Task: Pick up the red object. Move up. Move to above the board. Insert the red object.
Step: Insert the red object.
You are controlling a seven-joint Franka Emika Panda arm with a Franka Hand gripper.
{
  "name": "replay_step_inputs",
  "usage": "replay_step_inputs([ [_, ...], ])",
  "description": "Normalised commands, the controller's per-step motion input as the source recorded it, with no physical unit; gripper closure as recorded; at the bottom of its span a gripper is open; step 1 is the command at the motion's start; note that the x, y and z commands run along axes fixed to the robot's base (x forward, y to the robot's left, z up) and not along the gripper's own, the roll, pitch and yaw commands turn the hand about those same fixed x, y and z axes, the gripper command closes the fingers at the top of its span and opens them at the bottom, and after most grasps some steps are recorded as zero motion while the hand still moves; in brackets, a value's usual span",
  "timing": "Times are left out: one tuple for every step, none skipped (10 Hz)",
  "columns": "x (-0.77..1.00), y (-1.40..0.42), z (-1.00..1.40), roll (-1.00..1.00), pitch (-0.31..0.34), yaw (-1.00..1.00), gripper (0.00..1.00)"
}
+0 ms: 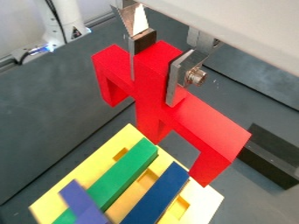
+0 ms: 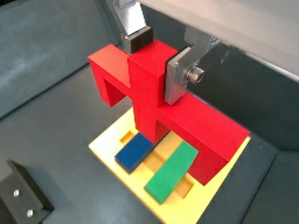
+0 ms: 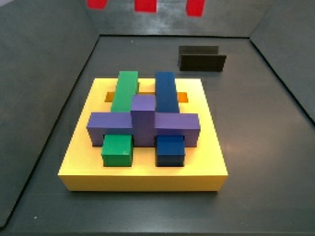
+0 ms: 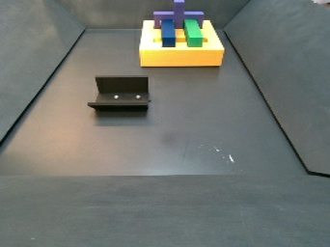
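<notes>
The dark grey bench (image 4: 168,145) is carrying the yellow square board (image 3: 145,171) with its green, blue and purple blocks (image 3: 144,121), while the dark L-shaped fixture (image 4: 122,94) is standing well apart. Above the board in both wrist views, the gripper (image 1: 156,68) is hanging — its silver fingers (image 2: 179,73) clamping the red branched plastic piece (image 2: 158,105).

Gripper (image 1: 158,63): clamped on red object (image 1: 176,118), high over yellow board (image 3: 142,173). Obstacles on board: purple (image 3: 144,126), green (image 3: 123,92) and blue (image 3: 165,92) blocks. Fixture (image 4: 122,94): at board's 7 o'clock in a side view, well apart; open floor between.
</notes>
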Motion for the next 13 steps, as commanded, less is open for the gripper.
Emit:
replay_step_inputs([
  [0.00, 0.07, -0.75, 0.06, -0.040, -0.01, 1.00],
  [0.00, 0.00, -0.83, 0.08, -0.084, 0.00, 1.00],
  [0.06, -0.03, -0.85, 0.15, -0.076, 0.00, 1.00],
  [0.09, 0.00, -0.75, 0.16, -0.040, 0.00, 1.00],
  [0.15, -0.02, -0.69, 0.19, -0.016, 0.00, 1.00],
  [0.15, -0.10, -0.63, 0.22, 0.000, 0.00, 1.00],
  [0.02, -0.15, -0.57, 0.22, -0.019, 0.00, 1.00],
  [0.00, -0.19, -0.40, 0.16, -0.027, 0.00, 1.00],
  [-0.04, -0.17, -0.23, 0.08, -0.016, 0.00, 1.00],
  [0.00, -0.07, -0.09, 0.00, -0.004, 0.00, 1.00],
  [0.00, -0.04, -0.19, 0.00, -0.043, 0.00, 1.00],
  [0.10, -0.04, -0.29, 0.00, -0.051, 0.00, 1.00],
  [0.06, -0.05, -0.33, 0.00, -0.057, 0.00, 1.00],
])
